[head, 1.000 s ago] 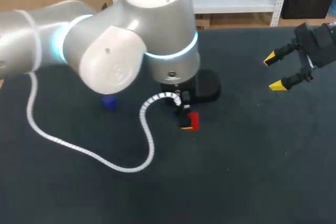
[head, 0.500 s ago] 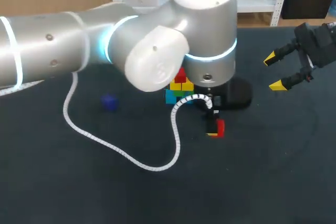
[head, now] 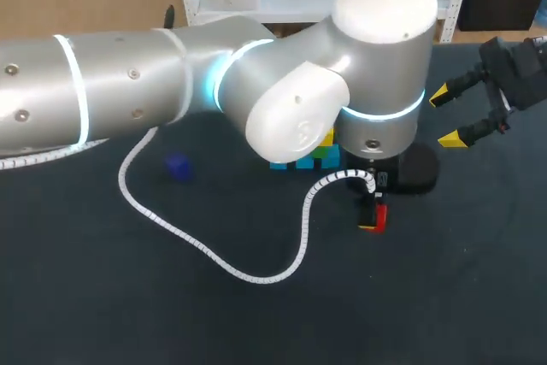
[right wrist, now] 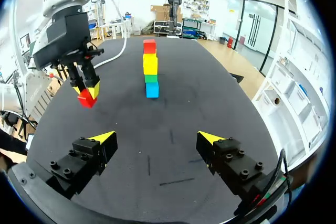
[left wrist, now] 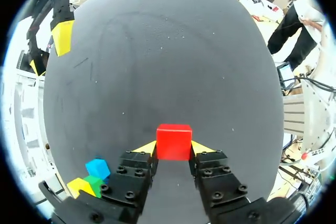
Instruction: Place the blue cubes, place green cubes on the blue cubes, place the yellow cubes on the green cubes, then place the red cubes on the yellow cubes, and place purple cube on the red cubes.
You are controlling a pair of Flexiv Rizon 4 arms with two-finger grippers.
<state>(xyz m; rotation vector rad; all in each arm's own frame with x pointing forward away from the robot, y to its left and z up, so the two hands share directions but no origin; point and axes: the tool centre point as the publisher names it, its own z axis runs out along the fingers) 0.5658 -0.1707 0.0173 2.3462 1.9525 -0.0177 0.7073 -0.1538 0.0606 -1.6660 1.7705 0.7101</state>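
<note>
Your left gripper (left wrist: 174,149) is clamped on a red cube (left wrist: 174,140), one yellow tip on each side face, and over the last second it has carried that cube steadily across the counter (head: 444,279) toward your right. It started on the near side of the stack (right wrist: 150,69) and now hangs on its right. The right wrist view shows the cube held clear of the counter and apart from the stack. That stack reads blue at the base, then green, then yellow, with a red one already on top. The held red is not on its way to the stack; you are carrying it away to the right, to set it down on the open counter beside the stack. The purple cube (head: 177,167), which looks dark bluish from above, has not moved and lies alone on the counter, well to the left. Your right gripper (head: 444,117) has not moved either; it hovers at the far right with its fingers spread and nothing between them. From overhead the left arm (head: 256,100) now covers most of the stack, leaving only slivers of blue, green and yellow below its big joint, and the red top is hidden. You cannot tell from any view whether a second column stands behind the first, and the left wrist view catches only a corner of the stack beside the gripper body.
</note>
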